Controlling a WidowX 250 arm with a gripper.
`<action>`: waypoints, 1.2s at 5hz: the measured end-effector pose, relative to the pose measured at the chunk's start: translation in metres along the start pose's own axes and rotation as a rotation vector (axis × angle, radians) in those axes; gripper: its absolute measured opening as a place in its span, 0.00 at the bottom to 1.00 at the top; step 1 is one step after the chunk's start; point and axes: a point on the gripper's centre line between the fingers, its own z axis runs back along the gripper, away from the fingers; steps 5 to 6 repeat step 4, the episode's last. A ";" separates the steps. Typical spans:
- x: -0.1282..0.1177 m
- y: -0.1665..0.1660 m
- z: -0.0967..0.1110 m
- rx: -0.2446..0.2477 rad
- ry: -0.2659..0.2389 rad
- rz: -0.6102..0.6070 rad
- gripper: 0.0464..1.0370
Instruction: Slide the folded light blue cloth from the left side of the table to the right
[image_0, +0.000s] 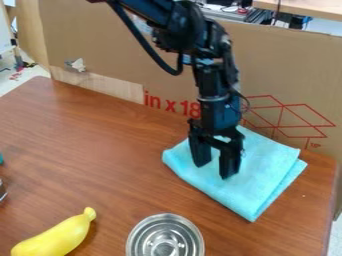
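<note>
Camera view, items as found. Jaws, one pair, mine: my gripper (215, 170) hangs tips down at the right of the scene, fingers spread moderately apart, nothing pinched between them. Cloth, one, light blue, folded in layers: directly beneath me, on the far right part of the wooden table (113, 150); whether my tips touch it, I cannot tell. Container, one: a round metal dish (138, 231), near side, just right of the yellow piece, cut by the near edge; a smaller round form sits at its middle, loose content or part of the dish, I cannot tell. Yellow piece (55, 237), one, banana-shaped, lying near left. Partial items at the left edge, two: one teal, one dark and shiny. Cardboard panel (100, 55), one, standing upright along the far side, red markings.
</note>
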 end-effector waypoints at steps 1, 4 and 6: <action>-0.010 0.007 0.032 0.121 -0.037 0.051 0.96; -0.039 0.014 0.108 0.315 -0.037 0.186 0.96; -0.039 0.014 0.108 0.315 -0.037 0.186 0.96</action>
